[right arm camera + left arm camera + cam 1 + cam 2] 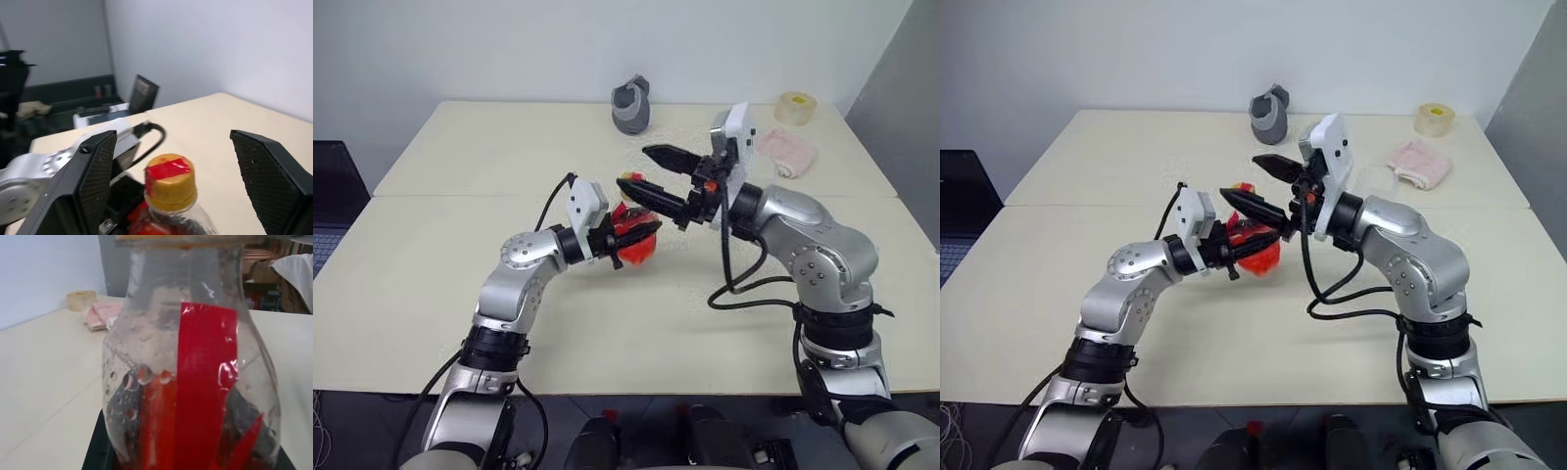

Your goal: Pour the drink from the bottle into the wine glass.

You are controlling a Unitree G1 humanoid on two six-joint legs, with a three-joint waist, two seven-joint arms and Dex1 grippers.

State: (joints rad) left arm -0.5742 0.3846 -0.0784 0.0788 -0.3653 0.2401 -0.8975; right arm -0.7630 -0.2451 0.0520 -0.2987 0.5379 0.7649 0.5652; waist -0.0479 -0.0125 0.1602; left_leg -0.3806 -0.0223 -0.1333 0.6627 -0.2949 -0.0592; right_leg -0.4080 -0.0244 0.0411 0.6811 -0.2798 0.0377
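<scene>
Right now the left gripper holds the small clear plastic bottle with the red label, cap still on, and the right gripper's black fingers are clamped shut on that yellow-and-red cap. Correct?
One error. The right gripper is open: in the right wrist view its black fingers stand wide on either side of the yellow-and-red cap, not touching it. The rest holds: the left gripper holds the small clear plastic bottle with the red label, cap on.
</scene>
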